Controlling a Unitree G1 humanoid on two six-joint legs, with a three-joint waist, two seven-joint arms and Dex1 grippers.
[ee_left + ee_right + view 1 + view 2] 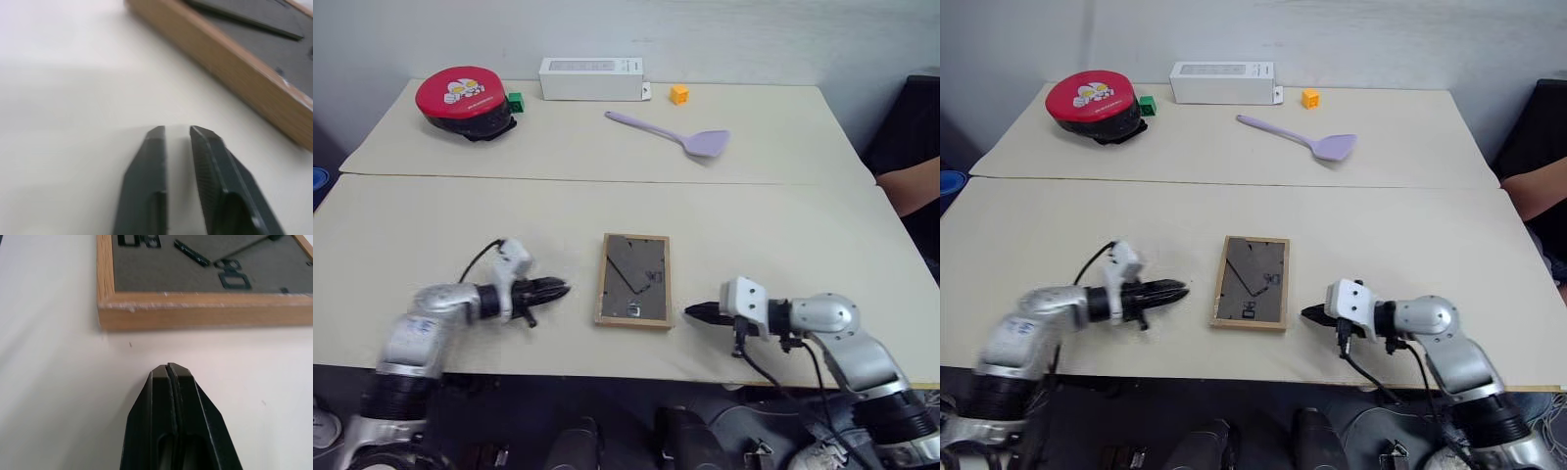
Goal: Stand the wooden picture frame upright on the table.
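The wooden picture frame (pixel 634 279) is seen lying flat, back panel up, near the front edge of the table (pixel 783 225), between the two grippers; the left gripper (pixel 558 289) is held slightly parted just beside the frame's left edge, the right gripper (pixel 693 311) pressed together near its right edge; a long edge should probably be lifted, the stand swung out and set down firmly

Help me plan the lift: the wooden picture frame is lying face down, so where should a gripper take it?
Probably by a long wooden side rail, coming in low from the side. The wooden picture frame lies flat, back panel up, with the left gripper and right gripper flanking it, neither touching it.
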